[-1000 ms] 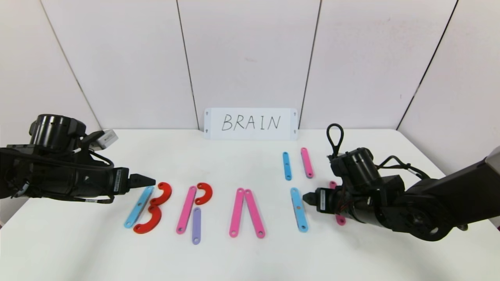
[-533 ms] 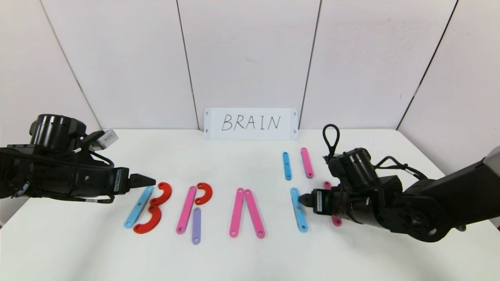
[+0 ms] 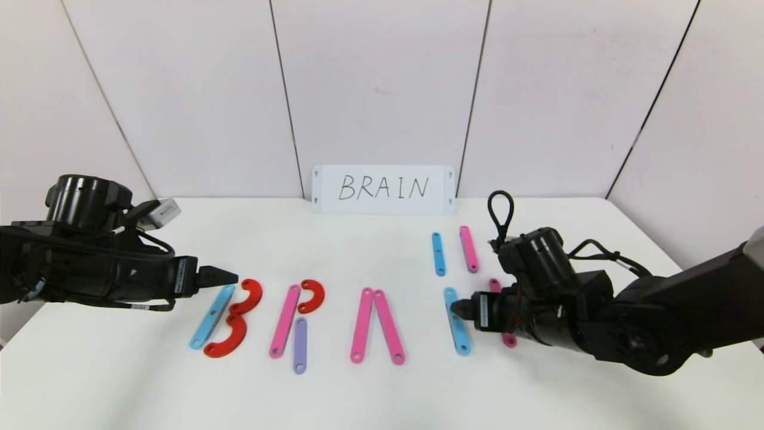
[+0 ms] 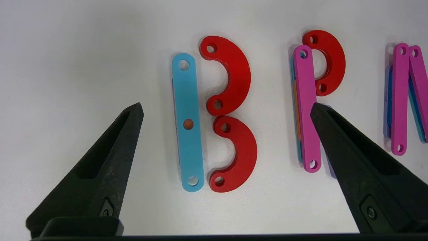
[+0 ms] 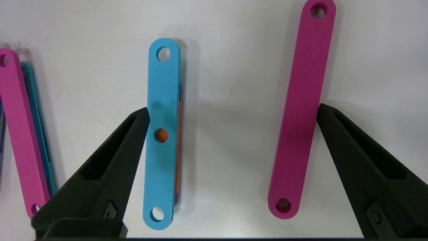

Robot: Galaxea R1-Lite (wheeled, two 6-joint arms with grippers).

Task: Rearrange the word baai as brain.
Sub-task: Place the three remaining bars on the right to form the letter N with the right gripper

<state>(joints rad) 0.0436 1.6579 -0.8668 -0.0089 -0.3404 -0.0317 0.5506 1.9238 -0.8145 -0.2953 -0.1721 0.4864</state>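
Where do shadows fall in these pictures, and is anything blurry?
Right wrist view: the open right claw casts a soft shadow between the blue bar and the pink bar; both bars look sharp. Left wrist view: the red hooks are crisp, shadows faint.

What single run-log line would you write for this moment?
right gripper: open, fingers straddling blue bar and pink bar | left gripper: open, idle by B | held: nothing

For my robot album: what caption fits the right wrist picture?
Open right pincer straddling a blue bar and pink bar.
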